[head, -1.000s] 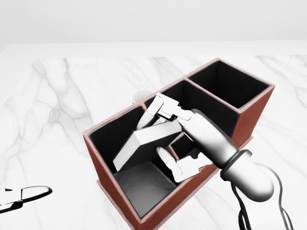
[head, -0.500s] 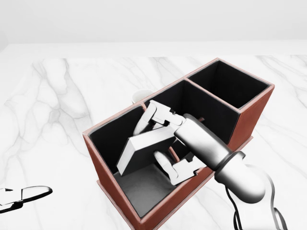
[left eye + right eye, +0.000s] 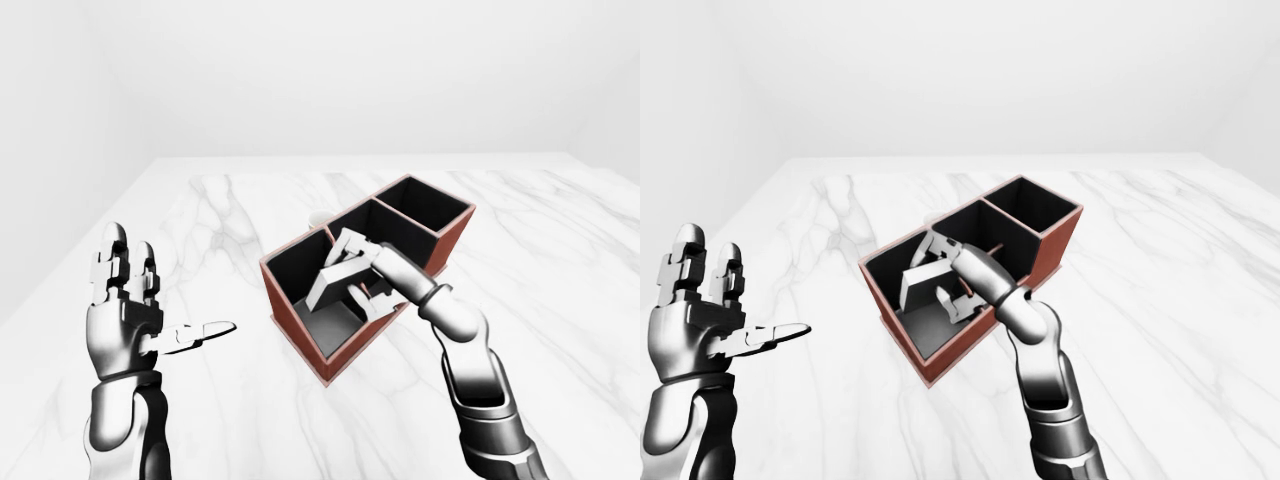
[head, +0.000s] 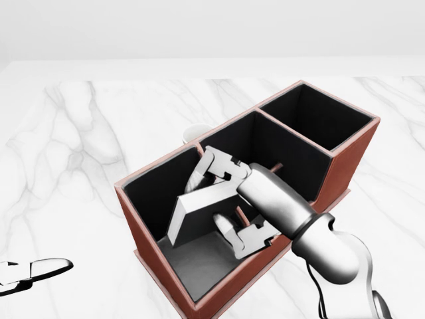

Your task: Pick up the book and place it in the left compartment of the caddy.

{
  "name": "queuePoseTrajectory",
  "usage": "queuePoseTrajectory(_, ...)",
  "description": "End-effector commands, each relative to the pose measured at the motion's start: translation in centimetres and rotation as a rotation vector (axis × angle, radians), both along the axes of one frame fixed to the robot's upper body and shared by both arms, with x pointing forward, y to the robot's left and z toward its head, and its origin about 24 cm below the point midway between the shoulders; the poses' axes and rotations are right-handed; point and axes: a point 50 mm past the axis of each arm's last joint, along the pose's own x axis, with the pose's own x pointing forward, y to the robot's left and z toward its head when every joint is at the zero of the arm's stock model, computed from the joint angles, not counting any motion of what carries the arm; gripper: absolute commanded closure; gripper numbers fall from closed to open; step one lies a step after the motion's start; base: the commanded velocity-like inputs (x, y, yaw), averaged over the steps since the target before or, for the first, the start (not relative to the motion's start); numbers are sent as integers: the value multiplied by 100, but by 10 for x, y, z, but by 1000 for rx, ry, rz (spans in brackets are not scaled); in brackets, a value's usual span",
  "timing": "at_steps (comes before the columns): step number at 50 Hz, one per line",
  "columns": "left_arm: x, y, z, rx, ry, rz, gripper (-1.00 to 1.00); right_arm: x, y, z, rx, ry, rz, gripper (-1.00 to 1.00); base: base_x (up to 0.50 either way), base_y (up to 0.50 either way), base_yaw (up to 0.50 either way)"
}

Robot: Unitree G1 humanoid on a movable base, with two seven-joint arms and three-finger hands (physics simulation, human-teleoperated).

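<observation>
The book, clamped in the right hand, is lowered deeper into the caddy's left compartment, so release seems near.

White cup mostly hidden behind caddy; book partly covered by right hand; left hand cut off.

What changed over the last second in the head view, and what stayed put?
The right hand has carried the book lower and leftward into the left compartment of the caddy, tipping it steeper; the fingers remain closed round it, not yet released. The caddy, the white cup past it and the raised, open left hand have not moved.
</observation>
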Motion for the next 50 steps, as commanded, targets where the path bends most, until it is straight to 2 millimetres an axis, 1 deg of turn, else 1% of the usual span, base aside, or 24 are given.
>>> queuePoseTrajectory(1, 0, 0, 0, 0, 1, 0, -100, 0, 2, 2, 49, -9, -2, 100, 0, 0, 0)
queuePoseTrajectory(11, 0, 0, 1, 0, -2, 1, -100, 1, 6, -2, 37, 3, -7, 100, 0, 0, 0)
queuePoseTrajectory(12, 0, 1, 1, 0, -3, 2, -100, 3, 6, -7, 37, 22, -13, 100, 0, 0, 0)
queuePoseTrajectory(14, 0, 1, 0, -1, -1, 2, -100, 6, 5, -10, 44, 34, -29, 100, 0, 0, 0)
queuePoseTrajectory(20, 0, 2, 1, -3, -4, 5, -100, 6, 8, -12, 26, 37, -29, 100, 0, 0, 0)
queuePoseTrajectory(26, 1, 1, -1, -2, 4, 2, -100, 8, 8, -13, 20, 39, -43, 100, 0, 0, 0)
queuePoseTrajectory(33, 0, 2, 0, -2, 1, 3, -100, 11, 6, -19, 14, 61, -67, 100, 0, 0, 0)
queuePoseTrajectory(41, 1, 1, -1, -1, 3, 0, -100, 14, 5, -24, -9, 65, -102, 100, 0, 0, 0)
queuePoseTrajectory(45, 0, 1, 0, 0, -1, 1, -100, 13, 7, -24, -15, 61, -100, 100, 0, 0, 0)
queuePoseTrajectory(50, 0, 1, 0, 0, -2, 1, -100, 14, 7, -28, -12, 78, -107, 100, 0, 0, 0)
